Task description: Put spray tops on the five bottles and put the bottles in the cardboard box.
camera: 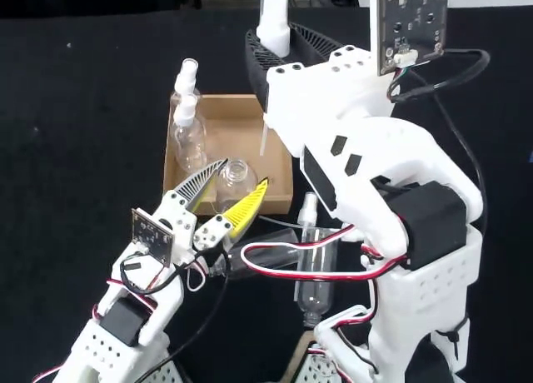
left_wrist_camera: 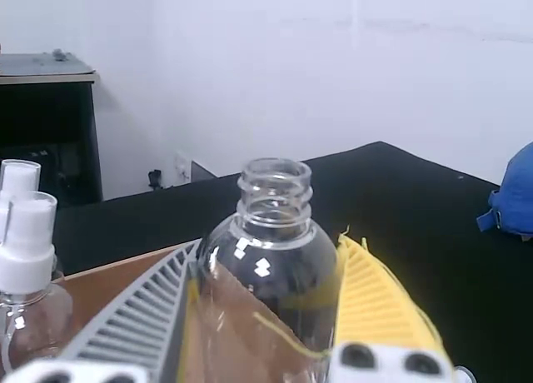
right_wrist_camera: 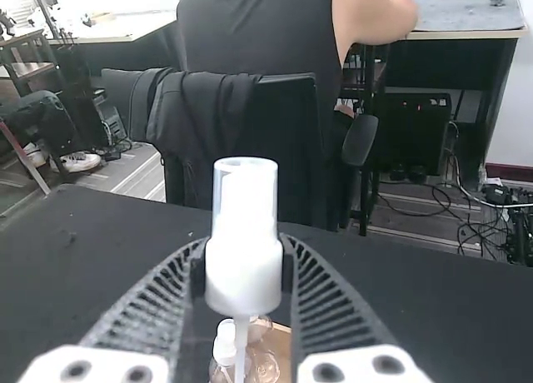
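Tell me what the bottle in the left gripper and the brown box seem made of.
The clear uncapped bottle looks like glossy transparent plastic, possibly glass: see-through with bright highlights. The brown box looks like matte cardboard: dull tan walls.

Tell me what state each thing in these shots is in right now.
Uncapped bottle: upright, held, no top.
Left end effector: shut on uncapped bottle.
Spray top: held above box, tube hanging.
Right end effector: shut on spray top.
Boxed bottles: both upright, tops on.
Cardboard box: open.
Uncapped lying bottle: on its side.
Other lying bottle: on its side, top unclear.
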You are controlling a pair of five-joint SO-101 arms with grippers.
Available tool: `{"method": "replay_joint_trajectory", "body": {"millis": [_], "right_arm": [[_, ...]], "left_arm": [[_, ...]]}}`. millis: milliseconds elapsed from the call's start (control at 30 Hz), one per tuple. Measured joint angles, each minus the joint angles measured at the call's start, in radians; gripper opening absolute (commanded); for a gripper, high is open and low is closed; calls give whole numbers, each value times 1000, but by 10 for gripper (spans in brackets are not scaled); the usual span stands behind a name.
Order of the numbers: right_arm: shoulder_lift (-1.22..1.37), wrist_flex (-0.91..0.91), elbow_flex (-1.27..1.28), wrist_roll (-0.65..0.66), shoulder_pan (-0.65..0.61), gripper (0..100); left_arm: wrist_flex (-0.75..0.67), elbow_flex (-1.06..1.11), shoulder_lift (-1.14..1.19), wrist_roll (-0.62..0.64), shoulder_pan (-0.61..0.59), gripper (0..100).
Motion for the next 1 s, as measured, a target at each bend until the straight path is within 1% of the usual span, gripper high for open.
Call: {"method": "replay_joint_trajectory", "body": {"millis": [133,300,367,433,533,600,800,1000], "right_arm": [[0,0,0,0,0,15],[0,-11,26,0,-32,15],[0,-40,61,0,-41,15],[0,-64,86,0,-44,15],[0,-92,98,0,-44,15],[0,-98,104,0,-44,15],[0,-98,104,0,-48,12],[-8,-100,115,0,-89,11]], "left_arm": [[9,0,0,0,0,62],[118,0,0,0,0,62],[127,0,0,0,-2,62],[124,0,0,0,-2,62],[68,0,0,0,-5,62],[49,0,0,0,-31,62],[35,0,0,0,-46,62],[34,0,0,0,-55,62]]}}
